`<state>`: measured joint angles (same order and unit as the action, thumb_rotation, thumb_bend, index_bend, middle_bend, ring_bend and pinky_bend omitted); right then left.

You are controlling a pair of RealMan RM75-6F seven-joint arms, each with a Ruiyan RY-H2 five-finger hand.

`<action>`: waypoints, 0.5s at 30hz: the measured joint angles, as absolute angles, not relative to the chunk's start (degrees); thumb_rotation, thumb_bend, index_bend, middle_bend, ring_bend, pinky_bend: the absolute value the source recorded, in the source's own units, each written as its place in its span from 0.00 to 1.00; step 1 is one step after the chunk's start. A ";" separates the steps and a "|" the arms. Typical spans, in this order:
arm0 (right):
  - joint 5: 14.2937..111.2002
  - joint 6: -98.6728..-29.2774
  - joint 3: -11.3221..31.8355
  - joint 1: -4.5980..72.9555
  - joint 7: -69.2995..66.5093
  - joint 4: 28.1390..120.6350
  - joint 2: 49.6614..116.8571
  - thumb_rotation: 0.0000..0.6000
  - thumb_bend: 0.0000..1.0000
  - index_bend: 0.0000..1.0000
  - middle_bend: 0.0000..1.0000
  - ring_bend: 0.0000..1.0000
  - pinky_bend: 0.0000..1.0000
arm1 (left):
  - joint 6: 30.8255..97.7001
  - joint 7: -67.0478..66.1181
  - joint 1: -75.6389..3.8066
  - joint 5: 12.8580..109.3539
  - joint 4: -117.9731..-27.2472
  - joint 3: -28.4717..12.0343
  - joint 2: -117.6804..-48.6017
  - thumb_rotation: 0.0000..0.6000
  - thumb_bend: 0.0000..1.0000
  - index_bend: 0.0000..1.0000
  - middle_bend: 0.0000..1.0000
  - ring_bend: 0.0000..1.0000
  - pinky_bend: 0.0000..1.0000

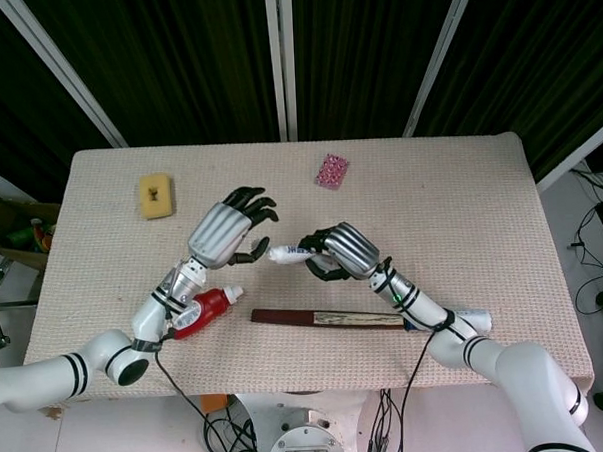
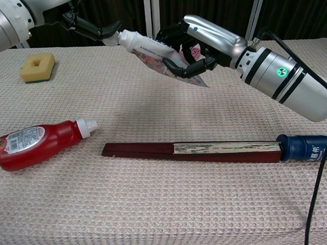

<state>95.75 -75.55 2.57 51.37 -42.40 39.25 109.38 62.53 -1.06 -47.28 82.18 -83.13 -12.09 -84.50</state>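
Note:
A white tube [image 1: 291,252] [image 2: 149,50] with a printed lower part hangs tilted above the middle of the table, cap end pointing to the left. My right hand [image 1: 343,250] [image 2: 206,41] grips its flat end. My left hand [image 1: 225,234] [image 2: 87,27] reaches in from the left, and its dark thumb touches the tube's cap, which it partly hides. The other fingers of that hand are spread above.
A red squeeze bottle [image 1: 207,308] [image 2: 38,144] lies under my left forearm. A long dark red stick [image 1: 326,317] [image 2: 191,150] lies in front, a blue-capped tube [image 2: 307,148] at its right end. A yellow sponge [image 1: 156,195] [image 2: 37,67] and a pink packet [image 1: 331,171] sit farther back.

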 measured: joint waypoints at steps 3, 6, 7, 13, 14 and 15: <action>95.69 -74.85 2.22 51.04 -41.81 39.30 108.86 1.00 0.81 0.91 0.75 0.58 0.79 | 63.20 -0.33 -46.89 82.00 -83.38 -12.39 -83.89 0.74 0.48 0.32 0.23 0.13 0.16; 95.57 -73.93 1.87 50.73 -40.92 39.35 107.90 1.00 0.81 0.91 0.75 0.58 0.79 | 64.14 0.34 -46.20 81.94 -83.90 -12.62 -82.75 0.74 0.47 0.31 0.23 0.13 0.16; 95.54 -73.47 1.70 50.66 -40.34 39.38 107.43 1.00 0.81 0.91 0.75 0.58 0.79 | 64.46 0.46 -45.92 81.90 -84.08 -12.66 -82.36 0.73 0.47 0.31 0.23 0.13 0.16; 95.24 -68.90 0.82 50.80 -34.85 39.95 104.34 1.00 0.77 0.89 0.73 0.58 0.78 | 65.84 0.84 -43.78 81.20 -85.00 -12.38 -79.91 0.71 0.46 0.30 0.23 0.13 0.16; 95.15 -67.90 0.72 50.96 -33.43 40.18 103.79 1.00 0.73 0.87 0.72 0.58 0.77 | 65.82 0.77 -43.48 80.93 -85.18 -12.25 -79.55 0.70 0.46 0.30 0.22 0.13 0.16; 95.03 -66.79 0.64 51.14 -31.81 40.50 103.21 1.00 0.71 0.86 0.71 0.57 0.76 | 65.71 0.62 -43.10 80.48 -85.49 -12.07 -79.07 0.70 0.46 0.30 0.22 0.13 0.16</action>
